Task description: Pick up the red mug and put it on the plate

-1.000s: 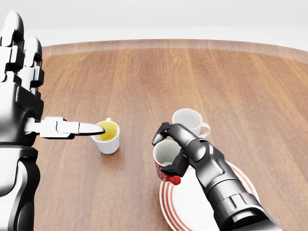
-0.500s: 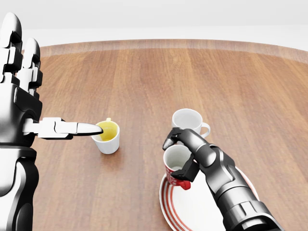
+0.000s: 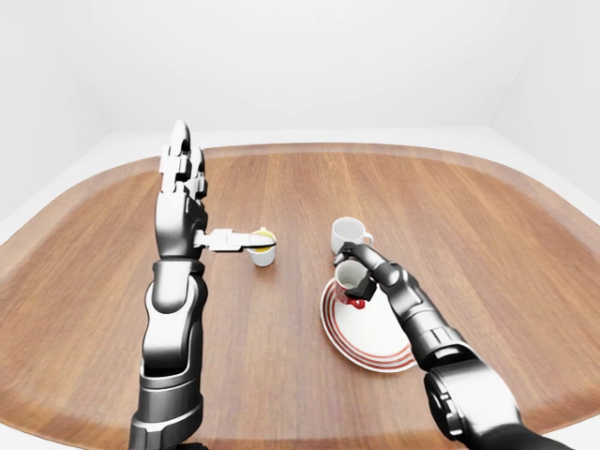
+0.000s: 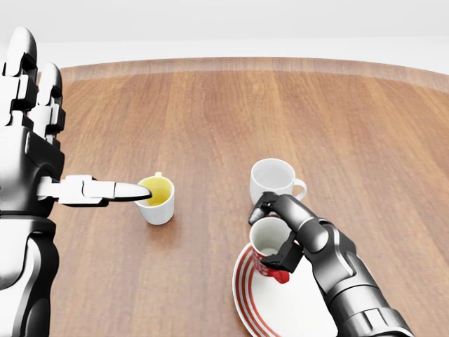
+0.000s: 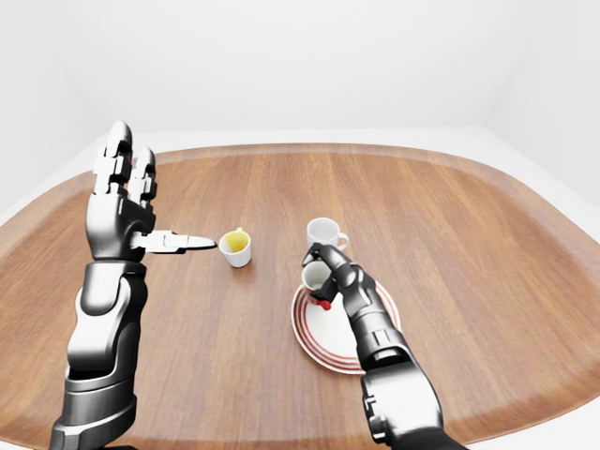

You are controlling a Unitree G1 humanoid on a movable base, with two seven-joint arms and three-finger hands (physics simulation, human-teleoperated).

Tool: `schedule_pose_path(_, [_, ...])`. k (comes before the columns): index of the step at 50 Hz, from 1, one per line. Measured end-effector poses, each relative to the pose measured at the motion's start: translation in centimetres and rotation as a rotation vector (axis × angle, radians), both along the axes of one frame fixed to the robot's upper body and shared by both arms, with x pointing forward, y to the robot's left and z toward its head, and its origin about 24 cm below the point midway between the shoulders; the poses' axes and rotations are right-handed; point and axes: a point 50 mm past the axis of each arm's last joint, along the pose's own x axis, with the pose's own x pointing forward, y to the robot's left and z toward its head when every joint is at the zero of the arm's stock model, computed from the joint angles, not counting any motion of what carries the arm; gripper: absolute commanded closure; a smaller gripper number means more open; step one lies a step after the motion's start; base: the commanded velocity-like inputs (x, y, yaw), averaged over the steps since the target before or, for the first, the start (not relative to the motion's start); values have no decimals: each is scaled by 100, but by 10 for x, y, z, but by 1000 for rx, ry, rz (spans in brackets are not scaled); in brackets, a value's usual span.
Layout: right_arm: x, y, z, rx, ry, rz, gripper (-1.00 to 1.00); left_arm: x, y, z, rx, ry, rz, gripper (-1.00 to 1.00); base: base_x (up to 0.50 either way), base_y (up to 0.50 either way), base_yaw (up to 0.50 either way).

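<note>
1. We judge the task to be well along: the red mug is lifted and gripped, and it sits over the far-left part of the plate in the head view. What is left, as far as we can see, is to lower it, set it down and let go.

2. Our right hand has its fingers curled closed round the red mug, one over the rim side and another under the red base. We cannot tell whether the mug's bottom touches the plate or hangs just above it.

3. Just beyond that hand stands a white mug, close to the knuckles but apart from them, and off the plate.

4. Our left hand is raised upright with fingers close together and holds nothing. Its thumb points sideways, and its tip overlaps the rim of a yellow-lined mug in the view; contact is unclear.

5. Everything rests on the wooden table.
</note>
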Motion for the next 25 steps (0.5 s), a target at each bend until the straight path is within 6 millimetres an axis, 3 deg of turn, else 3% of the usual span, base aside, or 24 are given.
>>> schedule_pose_path(25, [-12,-17,-4,-1,-14,-16,100,4,-3,-7,7,33,-5,-100,0,0,0])
